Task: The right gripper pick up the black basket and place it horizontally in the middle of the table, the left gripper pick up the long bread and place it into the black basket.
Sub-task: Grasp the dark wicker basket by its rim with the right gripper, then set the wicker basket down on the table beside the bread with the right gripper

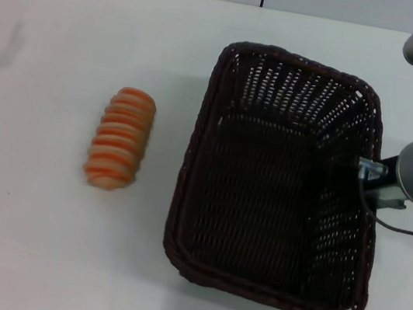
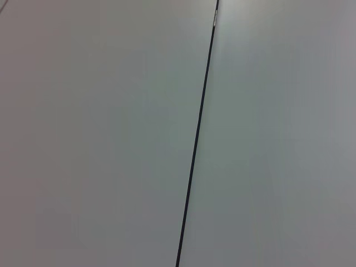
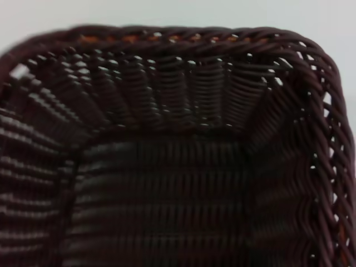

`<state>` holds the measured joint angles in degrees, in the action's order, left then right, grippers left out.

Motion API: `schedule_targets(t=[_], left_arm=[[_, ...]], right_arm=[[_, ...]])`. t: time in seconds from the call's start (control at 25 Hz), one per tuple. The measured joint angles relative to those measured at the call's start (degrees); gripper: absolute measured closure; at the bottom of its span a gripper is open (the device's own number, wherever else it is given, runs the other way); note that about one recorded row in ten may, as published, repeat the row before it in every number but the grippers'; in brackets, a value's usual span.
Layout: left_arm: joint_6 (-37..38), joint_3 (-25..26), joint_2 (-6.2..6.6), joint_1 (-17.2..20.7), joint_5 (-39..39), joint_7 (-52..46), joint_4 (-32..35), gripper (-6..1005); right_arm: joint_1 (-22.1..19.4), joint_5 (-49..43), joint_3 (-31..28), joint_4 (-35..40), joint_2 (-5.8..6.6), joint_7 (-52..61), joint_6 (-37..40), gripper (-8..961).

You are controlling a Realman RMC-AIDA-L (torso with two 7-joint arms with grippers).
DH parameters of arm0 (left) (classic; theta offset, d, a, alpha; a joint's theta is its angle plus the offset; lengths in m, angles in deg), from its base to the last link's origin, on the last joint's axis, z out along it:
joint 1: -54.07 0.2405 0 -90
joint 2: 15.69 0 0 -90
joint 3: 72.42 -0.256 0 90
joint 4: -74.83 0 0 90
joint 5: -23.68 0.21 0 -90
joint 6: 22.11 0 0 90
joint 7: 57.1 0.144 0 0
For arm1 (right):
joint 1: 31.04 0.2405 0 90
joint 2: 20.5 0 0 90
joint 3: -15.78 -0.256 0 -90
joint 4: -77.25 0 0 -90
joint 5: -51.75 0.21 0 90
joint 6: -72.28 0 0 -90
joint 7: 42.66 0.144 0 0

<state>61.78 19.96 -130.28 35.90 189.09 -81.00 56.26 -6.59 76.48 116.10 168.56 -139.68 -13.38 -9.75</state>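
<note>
My right gripper [image 1: 368, 177]: rounded grey-white housing, glowing cyan ring, black bracket parts, thin black cable trailing behind it.

Head overhead; right wrist close inside black basket [image 1: 281, 182], shared.

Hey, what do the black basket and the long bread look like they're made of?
The black basket looks like woven wicker or plastic rattan, slightly glossy: braided rim, see-through strand walls. The long bread looks smooth and evenly striped orange and tan, possibly a plastic or foam replica, though real bread can't be ruled out.
</note>
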Motion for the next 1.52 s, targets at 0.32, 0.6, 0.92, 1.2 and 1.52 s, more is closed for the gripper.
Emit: schedule_targets(t=[0.32,0.6,0.92,1.2,1.52], left_arm=[[1.39,-0.01,-0.26,0.43,0.00,0.00,-0.08,170],[2.72,-0.01,-0.46,0.60,-0.16,-0.18,-0.15,170],[4.31,0.69,-0.78,0.97,-0.30,-0.40,-0.15,170],[4.38,1.54,-1.06,1.27,-0.16,-0.14,-0.14,170],[3.64,4.91,-1.59,1.82,-0.06,0.04,0.42,170]], right_arm=[[-1.42,0.04,-0.03,0.33,0.01,-0.24,0.39,433],[-1.86,-1.65,-0.35,7.86,0.09,-0.18,-3.11,610],[-1.89,-4.51,-0.79,10.89,0.09,-0.39,-4.62,824],[-2.30,-14.29,2.77,16.85,0.17,-6.25,2.36,830],[0.04,-15.63,2.96,18.88,0.23,-21.31,10.08,830]])
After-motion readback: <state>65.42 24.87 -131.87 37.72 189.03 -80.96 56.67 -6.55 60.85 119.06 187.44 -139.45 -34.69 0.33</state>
